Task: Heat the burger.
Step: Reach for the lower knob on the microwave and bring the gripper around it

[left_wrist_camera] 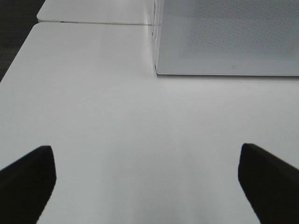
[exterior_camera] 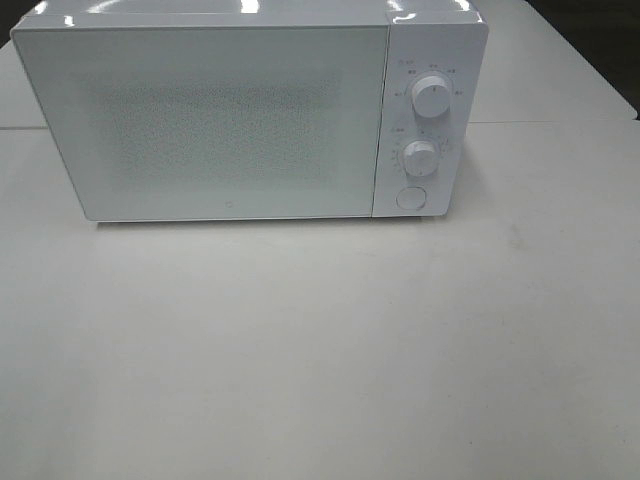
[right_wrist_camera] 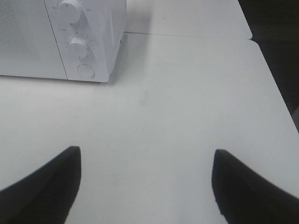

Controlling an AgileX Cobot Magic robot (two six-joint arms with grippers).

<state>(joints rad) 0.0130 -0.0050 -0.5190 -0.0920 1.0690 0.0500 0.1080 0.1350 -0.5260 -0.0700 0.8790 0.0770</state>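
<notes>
White microwave sits with its door shut on our pale table, its control panel on the right. Our left gripper and right gripper both hang above the tabletop, jaws spread wide, gripping nothing; where the burger is we cannot tell

Tiny printed marks ring the upper dial and the lower dial of the white microwave; none can be read.
</notes>
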